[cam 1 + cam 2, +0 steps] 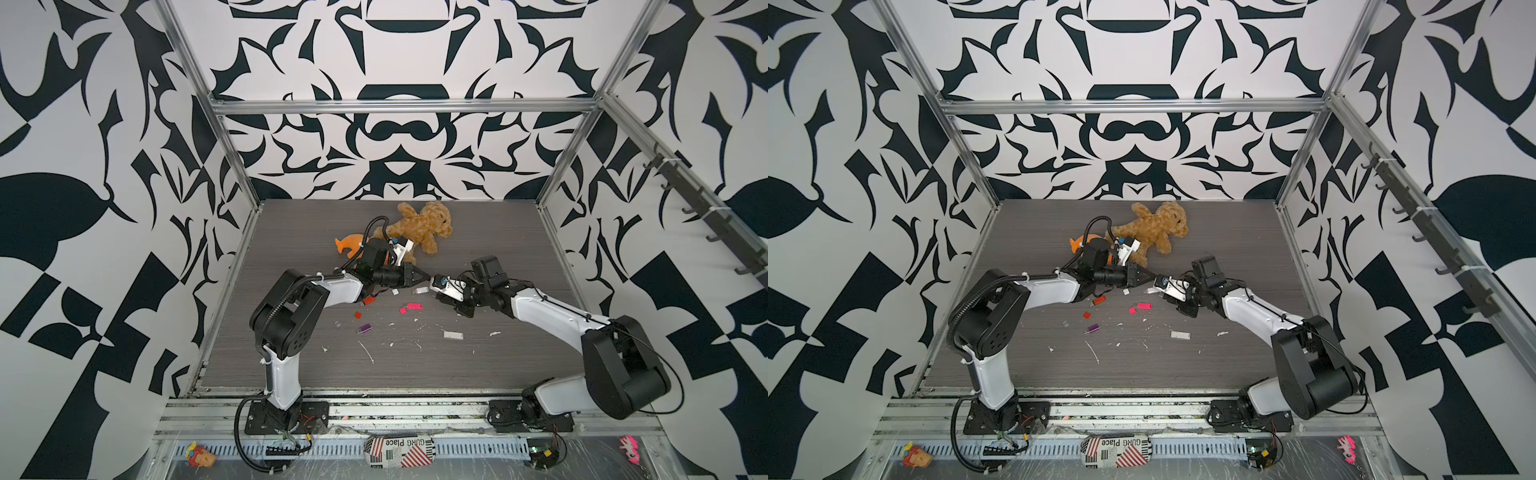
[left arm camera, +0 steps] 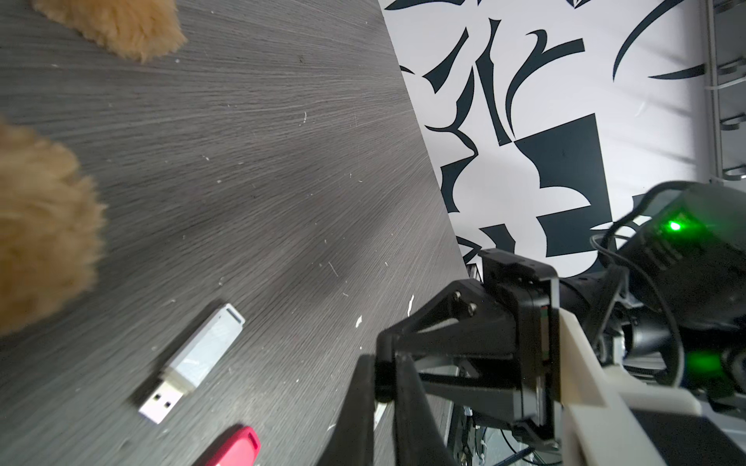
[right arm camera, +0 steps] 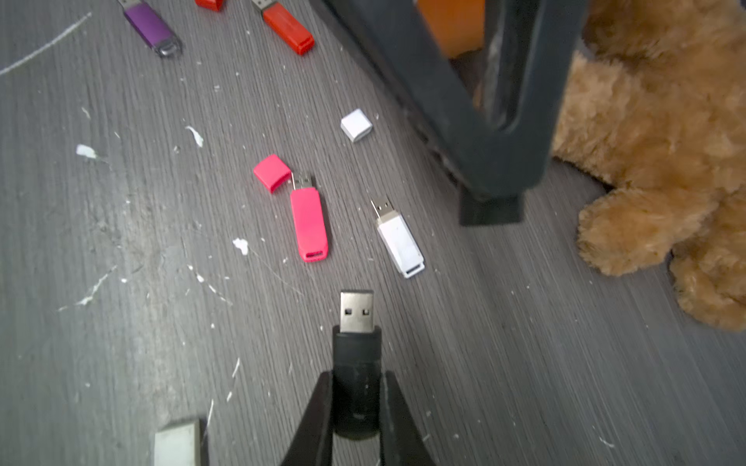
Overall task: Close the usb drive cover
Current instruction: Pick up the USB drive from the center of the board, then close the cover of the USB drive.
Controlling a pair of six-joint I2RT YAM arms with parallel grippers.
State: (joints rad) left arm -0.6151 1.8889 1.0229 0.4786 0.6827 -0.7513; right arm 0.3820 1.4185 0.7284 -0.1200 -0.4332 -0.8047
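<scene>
Arms stretched low over the grey wood-grain worktop (image 3: pixel 121 322), the right hand (image 3: pixel 356 377) pinches a smooth black usb drive (image 3: pixel 357 355), metal plug bare, facing the left hand (image 3: pixel 496 183) clamped on a boxy black cap (image 3: pixel 490 210).

A grey wood-grain worktop (image 1: pixel 498 232) is carrying a scatter of small things. A brown plush teddy bear (image 1: pixel 424 226) is lying at the far middle, with an orange plastic fish-shaped toy (image 1: pixel 345 245) lying to its left. Toward the centre a white plastic USB drive (image 3: pixel 397 238) is lying with its plug bare, and a small white square cap (image 3: pixel 356 125) is sitting apart on its left. Slightly nearer, a pink plastic USB drive (image 3: pixel 309 222) is lying with a pink cap (image 3: pixel 271 172) just beside its plug. Further left a red USB drive (image 1: pixel 368 300), a small red cap (image 1: pixel 357 316) and a purple USB drive (image 1: pixel 365 329) are lying. A pale flat rectangular piece (image 1: pixel 453 335) is resting near right, among white flecks (image 1: pixel 365 351).
</scene>
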